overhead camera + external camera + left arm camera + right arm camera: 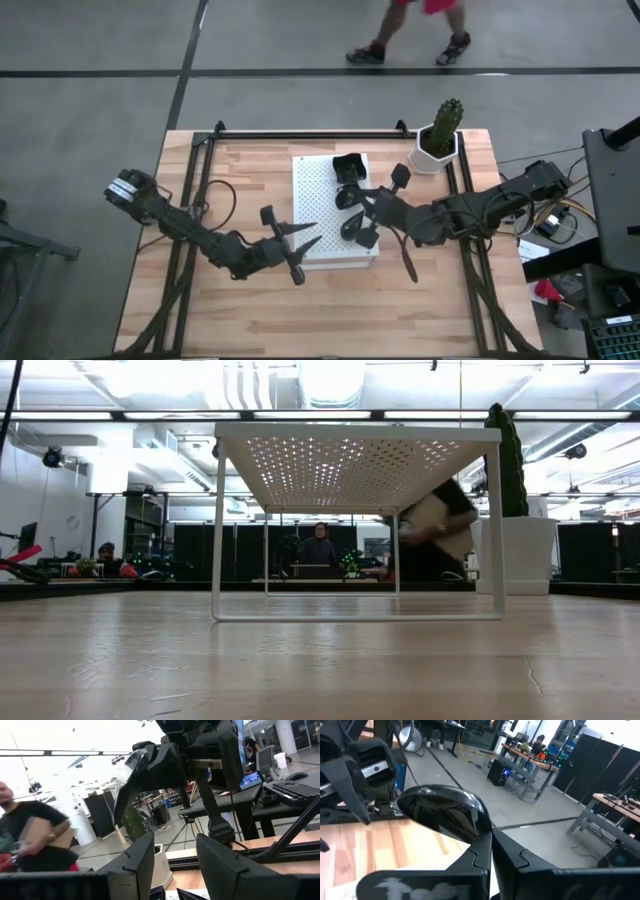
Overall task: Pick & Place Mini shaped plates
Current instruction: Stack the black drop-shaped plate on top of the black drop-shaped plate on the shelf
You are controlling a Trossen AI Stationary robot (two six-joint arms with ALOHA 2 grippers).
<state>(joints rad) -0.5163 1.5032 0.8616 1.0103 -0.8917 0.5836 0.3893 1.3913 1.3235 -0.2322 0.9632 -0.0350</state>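
A white perforated board [318,215] stands on thin legs [217,530] in the middle of the table. One square mini plate [348,165] lies at its far edge. My right gripper [365,212] hangs over the board's right half, shut on a glossy dark mini plate [445,812], which also shows in the left wrist view [131,777]. More dark plate shapes [357,232] show beside it from above. My left gripper [312,238] is open at the board's near left side with nothing between its fingers [142,862]. My right gripper pinches the plate's edge [480,836] between its two fingers [507,855], which come roughly level from the table's right side. The plate sticks out beyond the fingertips, tilted and lifted clear of the board.
A white hexagonal pot with a cactus [438,140] stands at the far right corner, seen also behind the board [515,550]. A person walks past beyond the far edge [410,45]. Bare wood lies along the near side [320,310].
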